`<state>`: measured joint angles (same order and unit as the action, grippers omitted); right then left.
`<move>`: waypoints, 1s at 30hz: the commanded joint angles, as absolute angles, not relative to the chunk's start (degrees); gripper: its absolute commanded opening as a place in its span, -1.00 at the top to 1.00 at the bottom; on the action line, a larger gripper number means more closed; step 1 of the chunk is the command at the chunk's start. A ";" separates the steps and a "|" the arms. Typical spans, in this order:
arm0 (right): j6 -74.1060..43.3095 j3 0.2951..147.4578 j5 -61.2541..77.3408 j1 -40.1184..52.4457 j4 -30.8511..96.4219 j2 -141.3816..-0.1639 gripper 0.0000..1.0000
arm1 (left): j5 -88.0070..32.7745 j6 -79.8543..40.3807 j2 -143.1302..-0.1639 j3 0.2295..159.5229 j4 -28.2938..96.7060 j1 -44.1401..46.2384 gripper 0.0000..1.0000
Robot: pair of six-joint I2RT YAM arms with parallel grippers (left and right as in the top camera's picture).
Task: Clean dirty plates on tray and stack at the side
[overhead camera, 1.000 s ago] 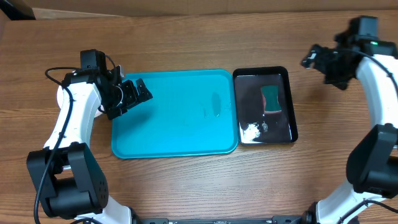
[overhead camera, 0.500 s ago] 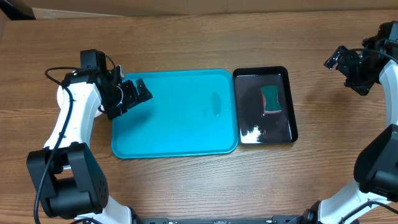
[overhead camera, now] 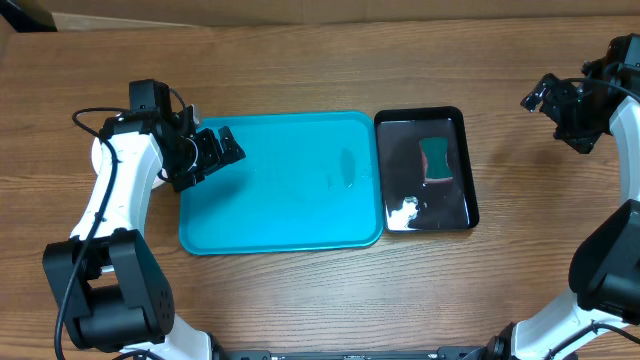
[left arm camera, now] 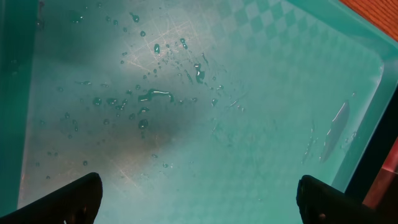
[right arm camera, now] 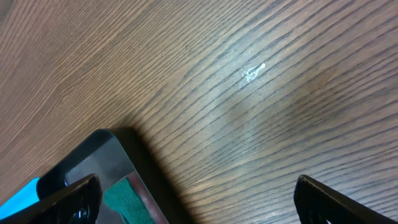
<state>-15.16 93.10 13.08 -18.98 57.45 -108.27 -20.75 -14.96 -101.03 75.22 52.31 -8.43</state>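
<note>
The left gripper (overhead camera: pixel 222 150), fingers spread and holding nothing, hovers over the left edge of the one large turquoise rectangular plastic tray (overhead camera: pixel 290 190), wet with droplets, while the right gripper (overhead camera: pixel 540 96), also spread, hangs over the wooden table (overhead camera: pixel 300 60) beyond one glossy black tray (overhead camera: pixel 420 112) holding one green sponge (overhead camera: pixel 435 160).

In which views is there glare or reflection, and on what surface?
Overhead: the glossy black tray shows mirror-like reflections. Left wrist: a pale sheen on the wet turquoise tray. Right wrist: only a small glint on the wooden table.
</note>
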 commanded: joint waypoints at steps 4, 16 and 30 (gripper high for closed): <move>-14.98 93.71 12.88 -15.20 57.17 -105.16 -1.00 | -20.34 -14.15 -99.63 75.92 52.23 -8.27 -0.99; -14.98 93.71 12.88 2.15 57.14 -79.37 -1.00 | -20.34 -14.15 -99.63 75.92 52.23 -8.27 -1.00; -2.48 76.73 0.03 11.97 41.58 -40.58 -1.00 | -20.34 -14.15 -99.63 75.92 52.23 -8.27 -1.00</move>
<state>-6.94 84.60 2.59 13.34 44.18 -47.42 -20.75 -14.98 -101.03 75.20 52.29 -8.43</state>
